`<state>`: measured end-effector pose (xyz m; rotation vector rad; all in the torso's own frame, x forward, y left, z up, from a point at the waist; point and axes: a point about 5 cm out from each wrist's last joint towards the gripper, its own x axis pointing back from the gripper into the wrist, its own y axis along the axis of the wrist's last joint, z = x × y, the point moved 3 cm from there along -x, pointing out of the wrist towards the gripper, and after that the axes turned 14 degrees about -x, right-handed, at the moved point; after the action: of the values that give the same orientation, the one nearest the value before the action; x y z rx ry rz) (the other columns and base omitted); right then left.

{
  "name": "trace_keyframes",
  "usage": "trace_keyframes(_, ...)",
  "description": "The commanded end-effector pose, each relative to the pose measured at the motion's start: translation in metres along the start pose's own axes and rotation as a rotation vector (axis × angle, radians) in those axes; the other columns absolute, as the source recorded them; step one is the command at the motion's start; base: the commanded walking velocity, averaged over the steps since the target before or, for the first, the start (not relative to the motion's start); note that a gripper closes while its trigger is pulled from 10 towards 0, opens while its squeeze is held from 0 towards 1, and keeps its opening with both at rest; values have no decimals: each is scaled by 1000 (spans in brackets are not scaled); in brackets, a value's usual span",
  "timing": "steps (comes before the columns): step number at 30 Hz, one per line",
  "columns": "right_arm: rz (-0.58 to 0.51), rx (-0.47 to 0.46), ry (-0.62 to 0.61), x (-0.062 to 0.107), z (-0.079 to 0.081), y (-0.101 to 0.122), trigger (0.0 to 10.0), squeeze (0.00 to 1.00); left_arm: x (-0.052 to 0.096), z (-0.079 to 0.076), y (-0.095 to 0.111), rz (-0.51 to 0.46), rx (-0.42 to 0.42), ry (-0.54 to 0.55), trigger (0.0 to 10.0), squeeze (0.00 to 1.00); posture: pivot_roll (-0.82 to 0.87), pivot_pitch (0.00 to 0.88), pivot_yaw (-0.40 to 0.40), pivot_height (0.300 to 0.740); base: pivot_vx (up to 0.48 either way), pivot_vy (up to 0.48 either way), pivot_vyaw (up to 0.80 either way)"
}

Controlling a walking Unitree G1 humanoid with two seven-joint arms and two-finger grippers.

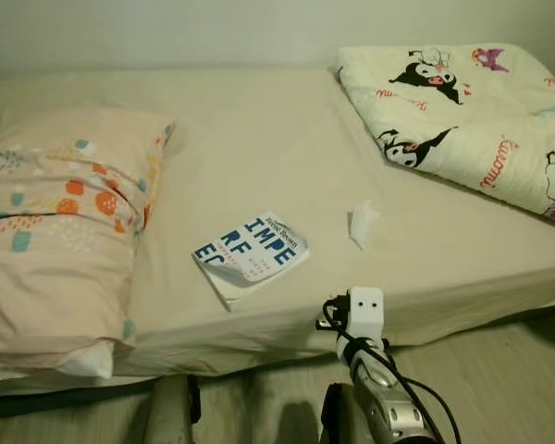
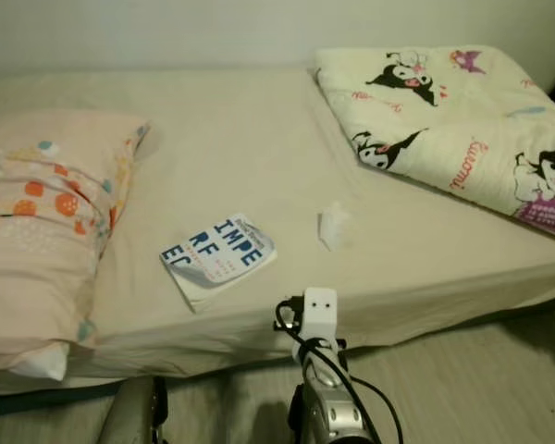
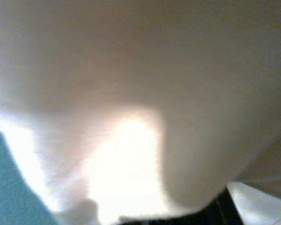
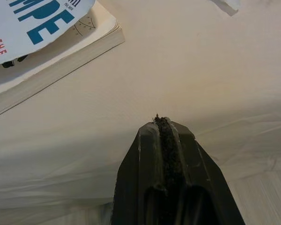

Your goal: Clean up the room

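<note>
Fingers pressed together and empty, the right gripper [image 4: 165,123] hovers at the bed's edge, white paperback book [image 1: 251,256] beside it, crumpled white tissue [image 1: 362,223] just beyond, the gripper staying still.

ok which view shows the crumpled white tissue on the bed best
The left eye view: the crumpled white tissue lies whole on the beige bedsheet. The right eye view shows it similarly; the right wrist view catches just an edge.
</note>
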<state>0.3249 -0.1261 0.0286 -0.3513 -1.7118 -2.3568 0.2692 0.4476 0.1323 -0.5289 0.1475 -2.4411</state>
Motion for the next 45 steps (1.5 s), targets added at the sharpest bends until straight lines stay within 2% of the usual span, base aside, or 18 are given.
trace_keyframes(1,29,-2,-18,3,-5,-10,10000,0,1,2,0,-13,-13,10,0,0,237,81,5,591,0,0,0)
trace_keyframes(4,30,-2,-17,3,-5,-10,10000,0,2,-5,8,-52,-2,-22,0,0,237,81,5,591,0,0,0)
trace_keyframes(7,30,2,-17,3,-5,-10,10000,0,17,-47,61,-234,160,-233,0,0,237,81,5,591,0,0,0)
trace_keyframes(10,30,2,-17,3,-5,-10,10000,0,22,-54,72,-271,180,-273,0,0,237,81,5,591,0,0,0)
trace_keyframes(11,30,1,-18,3,-5,-10,10000,0,31,-59,87,-317,242,-315,0,0,237,81,5,591,0,0,0)
trace_keyframes(12,32,3,-18,3,-7,-10,10000,0,49,-55,111,-400,381,-366,0,0,220,82,3,591,0,0,0)
trace_keyframes(16,35,7,-16,3,-7,-10,10000,0,66,-36,129,-505,521,-402,0,0,214,86,-6,591,0,0,0)
trace_keyframes(18,35,7,-16,3,-7,-10,10000,0,66,-36,129,-505,521,-402,0,0,214,86,-6,591,0,0,0)
trace_keyframes(22,37,11,-13,3,-8,-10,10000,0,86,-10,139,-636,567,-460,0,0,219,82,-13,591,0,0,0)
trace_keyframes(23,39,13,-10,3,-7,-9,10000,0,101,3,143,-718,570,-504,0,0,219,82,-13,591,0,0,0)
trace_keyframes(26,40,14,-7,2,-7,-9,10000,0,114,14,146,-782,575,-545,0,0,219,82,-13,591,0,0,0)
trace_keyframes(27,39,14,-5,1,-6,-8,10000,0,129,22,146,-832,557,-589,0,0,219,81,-19,591,0,0,0)
trace_keyframes(28,39,17,-2,0,-6,-7,10000,0,148,20,139,-868,456,-669,0,0,220,80,-20,591,0,0,0)
trace_keyframes(33,40,19,0,0,-5,-7,10000,0,156,9,125,-833,337,-744,0,0,220,80,-20,591,0,0,0)
trace_keyframes(35,42,19,0,1,-6,-7,10000,0,130,2,91,-633,222,-675,0,0,221,82,-23,591,0,0,0)
trace_keyframes(39,45,20,0,1,-6,-9,10000,0,108,2,64,-480,177,-603,0,0,221,82,-23,591,0,0,0)
trace_keyframes(43,53,19,7,1,-4,-11,10000,0,74,26,22,-205,136,-347,0,0,226,81,-22,591,0,0,0)
trace_keyframes(45,53,19,7,1,-4,-11,10000,0,74,26,22,-205,136,-347,0,0,226,81,-22,591,0,0,0)
